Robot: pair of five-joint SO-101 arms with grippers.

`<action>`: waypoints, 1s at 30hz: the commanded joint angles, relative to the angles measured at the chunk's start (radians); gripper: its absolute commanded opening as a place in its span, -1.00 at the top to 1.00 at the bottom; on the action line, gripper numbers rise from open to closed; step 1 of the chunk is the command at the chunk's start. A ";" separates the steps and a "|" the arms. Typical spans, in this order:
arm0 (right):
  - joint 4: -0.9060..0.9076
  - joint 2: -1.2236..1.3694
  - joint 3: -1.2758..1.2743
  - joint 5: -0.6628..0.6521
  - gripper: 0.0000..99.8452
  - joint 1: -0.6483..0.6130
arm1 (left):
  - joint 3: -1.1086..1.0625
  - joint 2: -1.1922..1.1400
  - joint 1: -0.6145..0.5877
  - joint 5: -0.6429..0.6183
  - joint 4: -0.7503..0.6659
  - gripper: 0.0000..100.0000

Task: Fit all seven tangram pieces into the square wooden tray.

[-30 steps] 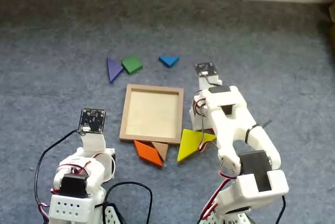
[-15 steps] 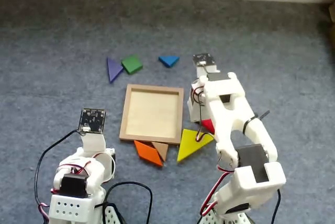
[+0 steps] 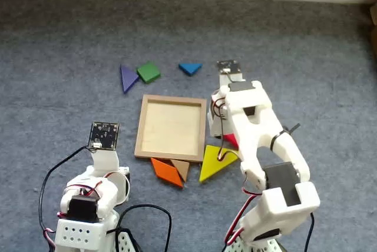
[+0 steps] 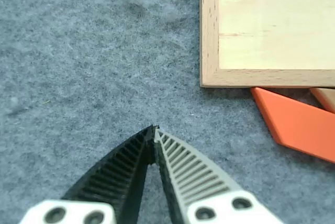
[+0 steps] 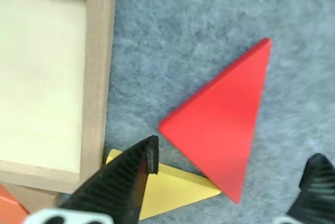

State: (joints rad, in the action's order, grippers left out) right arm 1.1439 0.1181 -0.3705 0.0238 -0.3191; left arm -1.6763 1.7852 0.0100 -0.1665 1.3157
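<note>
Your right gripper point(image 5: 234, 164) stood spread over the red triangle point(image 5: 222, 122), just right of the tray point(image 5: 98, 77). Likely light, stiff, slick wood: pinch across opposite edges. Your left gripper point(image 4: 153, 131) sat pressed together.

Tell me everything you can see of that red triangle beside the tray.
The red triangle is a flat piece with a smooth, matte face, probably painted wood. It lies flat on the grey carpet, outside the tray and apart from its rim. One edge meets the yellow triangle; whether they overlap is unclear. The right end effector hangs open over it, with a finger on either side, neither clearly touching it.
</note>
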 commanded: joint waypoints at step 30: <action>-0.097 0.088 0.033 0.087 0.19 0.041 | -0.019 0.027 -0.012 0.003 0.006 0.99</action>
State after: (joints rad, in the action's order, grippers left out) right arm 1.0610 0.2163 -0.3690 0.0990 -0.3069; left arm -1.6763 1.7852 0.0100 -0.1665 1.3157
